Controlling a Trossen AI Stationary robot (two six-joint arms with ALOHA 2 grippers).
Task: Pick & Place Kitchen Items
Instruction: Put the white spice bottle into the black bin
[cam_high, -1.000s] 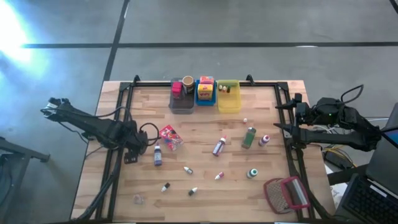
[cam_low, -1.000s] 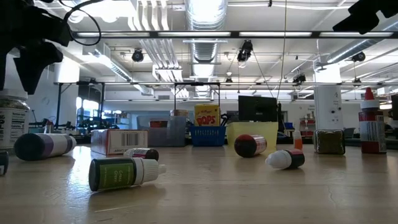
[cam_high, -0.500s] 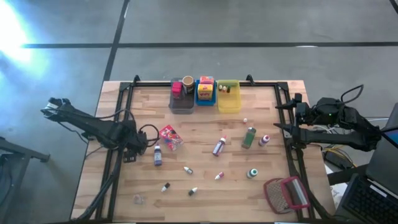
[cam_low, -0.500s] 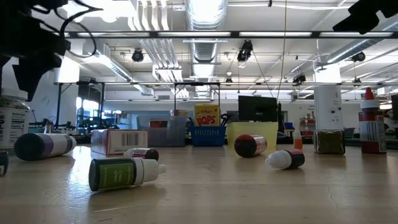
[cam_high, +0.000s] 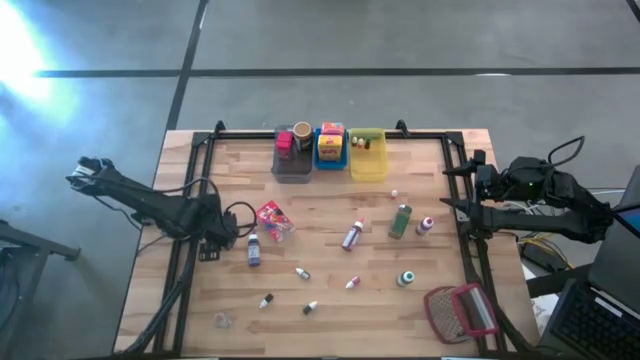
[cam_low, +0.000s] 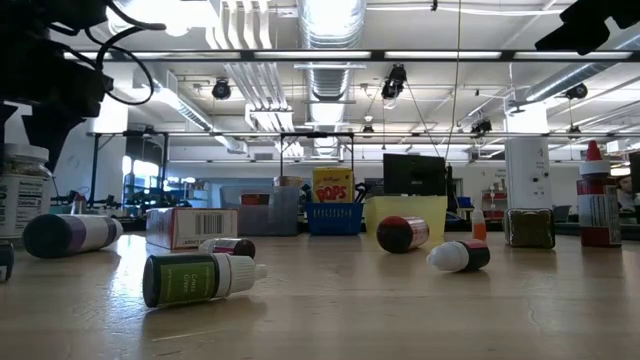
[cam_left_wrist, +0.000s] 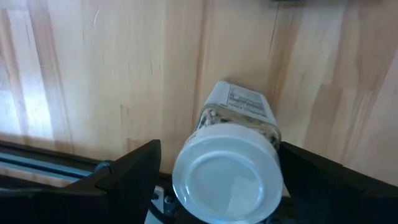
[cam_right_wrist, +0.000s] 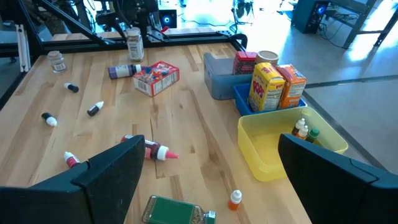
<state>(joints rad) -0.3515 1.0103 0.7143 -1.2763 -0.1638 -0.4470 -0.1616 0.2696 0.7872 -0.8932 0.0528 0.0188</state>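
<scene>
From above, the left gripper (cam_high: 210, 243) hangs at the table's left edge and the right gripper (cam_high: 462, 208) waits at the right edge; loose kitchen items (cam_high: 351, 236) lie mid-table. The grey bin (cam_high: 291, 166), blue bin (cam_high: 331, 157) and yellow bin (cam_high: 367, 165) hold jars, boxes and tiny bottles. The left wrist shows wide jaws flanking a white-capped jar (cam_left_wrist: 227, 168), ungripped; closing off-centre could topple it. The right wrist shows wide, empty jaws

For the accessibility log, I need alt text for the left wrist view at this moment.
A white-lidded jar stands between the left gripper's two open dark fingers, seen from above so its round lid fills the foreground. Beneath it is the light wooden table, with a dark frame rail along one edge.
</scene>
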